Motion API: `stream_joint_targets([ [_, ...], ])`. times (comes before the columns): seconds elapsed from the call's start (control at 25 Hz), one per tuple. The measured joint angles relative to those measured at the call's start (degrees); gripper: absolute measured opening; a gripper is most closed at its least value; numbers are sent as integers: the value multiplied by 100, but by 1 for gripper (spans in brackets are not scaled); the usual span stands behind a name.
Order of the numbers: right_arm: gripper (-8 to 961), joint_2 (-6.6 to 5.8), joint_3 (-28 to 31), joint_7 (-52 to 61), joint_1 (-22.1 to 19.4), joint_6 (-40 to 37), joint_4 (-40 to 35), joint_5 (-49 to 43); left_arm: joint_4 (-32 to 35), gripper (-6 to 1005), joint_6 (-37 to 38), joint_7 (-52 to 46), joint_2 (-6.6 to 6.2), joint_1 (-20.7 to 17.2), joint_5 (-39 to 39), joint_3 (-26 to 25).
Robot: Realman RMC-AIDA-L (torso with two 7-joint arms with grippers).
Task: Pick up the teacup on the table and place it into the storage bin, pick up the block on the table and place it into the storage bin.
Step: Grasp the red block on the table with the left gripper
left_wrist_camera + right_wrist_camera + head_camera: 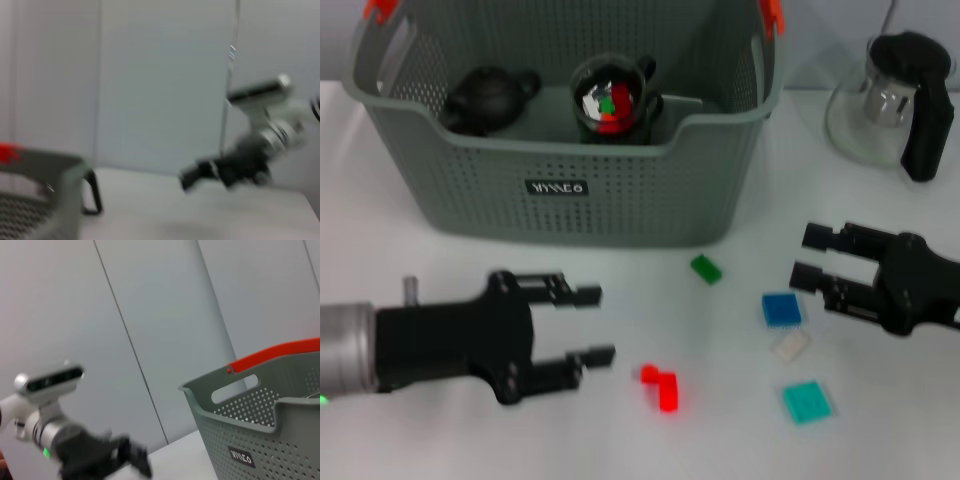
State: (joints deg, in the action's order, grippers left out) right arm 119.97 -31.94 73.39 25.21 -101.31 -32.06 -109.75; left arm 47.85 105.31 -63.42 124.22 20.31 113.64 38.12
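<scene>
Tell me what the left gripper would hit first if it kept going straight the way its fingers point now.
Probably the right gripper: the open left gripper points across the table toward it, and the red block lies just ahead, slightly nearer the robot. The left gripper is high enough to pass over the block.

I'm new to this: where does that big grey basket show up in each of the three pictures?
Head view: the storage bin fills the upper middle, its black label facing us.
Left wrist view: only a corner of the bin shows, at the lower left edge.
Right wrist view: the bin fills the lower right, label visible.
Shared landmark: the orange handle clip on the rim.
</scene>
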Motion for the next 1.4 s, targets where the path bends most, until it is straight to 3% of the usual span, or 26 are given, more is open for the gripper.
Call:
stream_joint_targets([
  [0.12, 666, -5, 0, 1, -14, 60, 9, -1, -536, 567, -235, 713, 25, -38, 403, 149],
  [0.36, 666, -7, -4, 9, -57, 84, 14, -7, -1330, 566, -1433, 839, 17, 319, 737, 746],
  [0.8, 666, -9, -5, 5, -88, 64, 15, -18, -1603, 565, -2431, 929, 42, 634, 706, 909],
  [1.0, 666, -8, -5, 3, -87, 68, 13, -19, -1911, 449, -2781, 1538, 46, 735, 618, 911],
  [1.4, 665, -17, -5, 0, -82, 80, 6, 3, -2157, 410, -3061, 1838, 58, 778, 437, 1029],
])
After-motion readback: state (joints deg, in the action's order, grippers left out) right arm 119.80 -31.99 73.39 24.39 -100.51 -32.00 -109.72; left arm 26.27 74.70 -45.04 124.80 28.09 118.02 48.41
